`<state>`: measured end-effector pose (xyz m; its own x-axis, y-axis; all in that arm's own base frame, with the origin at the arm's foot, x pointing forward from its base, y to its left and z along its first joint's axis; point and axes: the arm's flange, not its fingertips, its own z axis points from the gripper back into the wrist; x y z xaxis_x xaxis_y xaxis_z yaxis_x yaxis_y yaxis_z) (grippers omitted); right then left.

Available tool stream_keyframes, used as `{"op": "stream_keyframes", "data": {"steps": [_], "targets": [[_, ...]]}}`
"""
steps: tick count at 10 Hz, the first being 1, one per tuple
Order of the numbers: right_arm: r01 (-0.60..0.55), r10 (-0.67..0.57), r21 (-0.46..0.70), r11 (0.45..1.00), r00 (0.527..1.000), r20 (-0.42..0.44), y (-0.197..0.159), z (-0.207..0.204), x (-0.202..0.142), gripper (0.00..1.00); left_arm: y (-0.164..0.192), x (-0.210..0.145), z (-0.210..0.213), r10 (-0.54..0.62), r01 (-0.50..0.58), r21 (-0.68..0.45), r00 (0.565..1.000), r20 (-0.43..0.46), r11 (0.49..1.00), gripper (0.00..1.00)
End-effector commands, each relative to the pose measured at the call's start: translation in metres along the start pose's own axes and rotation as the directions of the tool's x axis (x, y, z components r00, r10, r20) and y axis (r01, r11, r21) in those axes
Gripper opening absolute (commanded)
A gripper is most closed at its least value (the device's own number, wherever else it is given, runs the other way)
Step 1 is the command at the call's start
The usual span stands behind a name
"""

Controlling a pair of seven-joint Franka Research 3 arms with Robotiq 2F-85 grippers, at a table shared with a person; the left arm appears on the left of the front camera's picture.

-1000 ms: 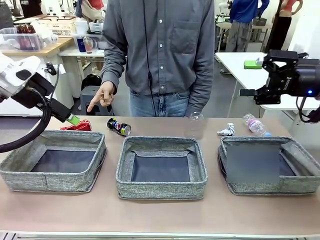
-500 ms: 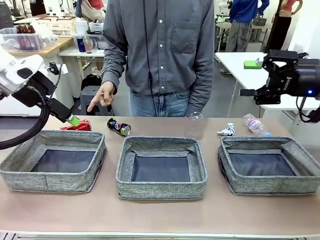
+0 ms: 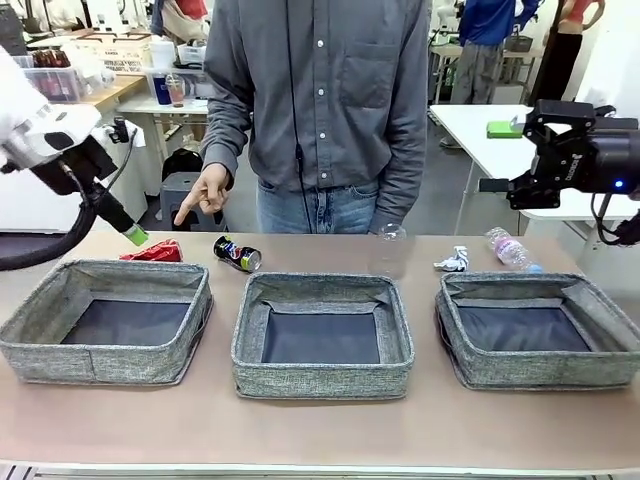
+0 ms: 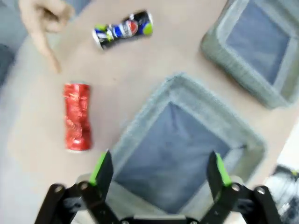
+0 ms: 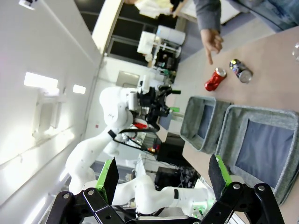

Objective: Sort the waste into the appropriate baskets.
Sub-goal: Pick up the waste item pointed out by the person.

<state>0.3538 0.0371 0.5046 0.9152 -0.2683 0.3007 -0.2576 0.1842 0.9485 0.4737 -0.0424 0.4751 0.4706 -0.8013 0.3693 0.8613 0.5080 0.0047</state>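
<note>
1. Three grey woven baskets sit in a row on the table: the left basket, the middle basket and the right basket. Each shows a dark flat bottom with nothing lying on it.
2. All the waste lies on the far side of the table, beyond the baskets.
3. A crushed red can lies on its side behind the left basket's far rim.
4. Right of it, a dark blue soda can lies on its side, behind the gap between the left and middle baskets.
5. A clear plastic cup stands behind the middle basket's far right corner.
6. A crumpled white-and-blue wrapper and a clear plastic bottle, lying on its side, rest behind the right basket.
7. The left gripper hangs over the left basket, its jaws wide apart with nothing between them. In the left wrist view the red can lies clear of both fingers.
8. The right gripper is held high at the right, well apart from the waste, its jaws also spread and holding nothing.
9. The person stands at the far side, and the person's hand hangs with the index finger pointing down, above the table's far edge between the two cans.
</note>
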Motion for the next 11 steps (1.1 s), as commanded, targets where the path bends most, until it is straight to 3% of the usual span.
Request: {"op": "stream_keyframes", "data": {"steps": [1,3,6,7,8,11], "targets": [[0.012,-0.012,0.023,1.000,1.000,0.015,0.004,-0.003,0.002,1.00,0.046,0.012,-0.015,-0.177,0.178,0.012,0.983,-0.047,0.984,1.00],[0.012,-0.012,0.023,1.000,1.000,0.015,0.004,-0.003,0.002,1.00,0.071,0.012,-0.040,-0.149,0.154,0.051,0.984,-0.093,0.987,1.00],[0.012,-0.012,0.023,1.000,1.000,0.015,0.004,-0.003,0.002,1.00,0.099,0.002,-0.075,-0.101,0.110,0.121,0.992,-0.081,0.986,1.00],[0.012,-0.012,0.023,1.000,1.000,0.015,0.004,-0.003,0.002,1.00,0.109,-0.002,-0.084,-0.021,0.022,0.011,0.997,-0.069,1.000,1.00],[0.012,-0.012,0.023,1.000,1.000,0.015,0.004,-0.003,0.002,1.00,0.094,0.000,-0.068,-0.122,0.131,0.096,0.988,-0.089,0.987,1.00],[0.012,-0.012,0.023,1.000,1.000,0.015,0.004,-0.003,0.002,1.00,0.104,-0.009,-0.086,-0.049,0.059,0.101,0.994,-0.100,0.993,1.00]]}}
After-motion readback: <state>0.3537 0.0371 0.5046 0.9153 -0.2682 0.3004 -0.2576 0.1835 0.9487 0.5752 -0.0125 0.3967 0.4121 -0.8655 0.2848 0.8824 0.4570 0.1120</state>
